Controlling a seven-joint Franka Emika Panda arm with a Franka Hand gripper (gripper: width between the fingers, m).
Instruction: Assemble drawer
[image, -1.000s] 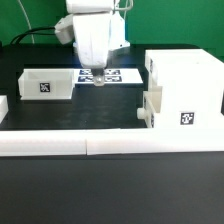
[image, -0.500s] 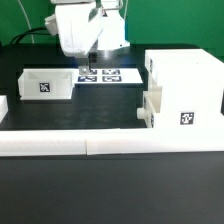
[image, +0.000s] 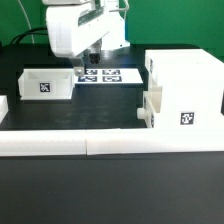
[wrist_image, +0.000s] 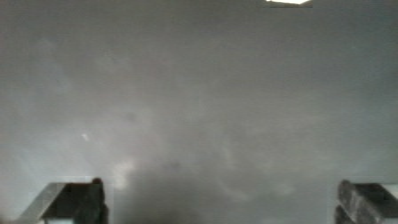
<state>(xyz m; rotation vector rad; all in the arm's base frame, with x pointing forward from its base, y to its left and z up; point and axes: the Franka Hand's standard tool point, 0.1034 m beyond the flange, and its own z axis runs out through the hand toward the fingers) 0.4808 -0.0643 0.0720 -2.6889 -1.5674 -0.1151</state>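
The large white housing (image: 185, 88) stands at the exterior view's right, tagged on its front. A small tray with a knob (image: 147, 110) sits partly in the housing's lower left side. A second small open-topped tray (image: 46, 84) stands at the left, tagged on its front. My gripper (image: 78, 66) hangs over bare table just right of that tray, open and empty. In the wrist view the gripper (wrist_image: 222, 205) shows two dark fingers (wrist_image: 75, 203) far apart over a blurred grey surface, with nothing between them.
The marker board (image: 108, 75) lies flat behind the trays, between gripper and housing. A long low white border rail (image: 100, 143) runs along the front. A white part (image: 3, 108) shows at the far left edge.
My gripper has moved toward the exterior view's left, from above the marker board to just right of the left tray. The parts have not moved.
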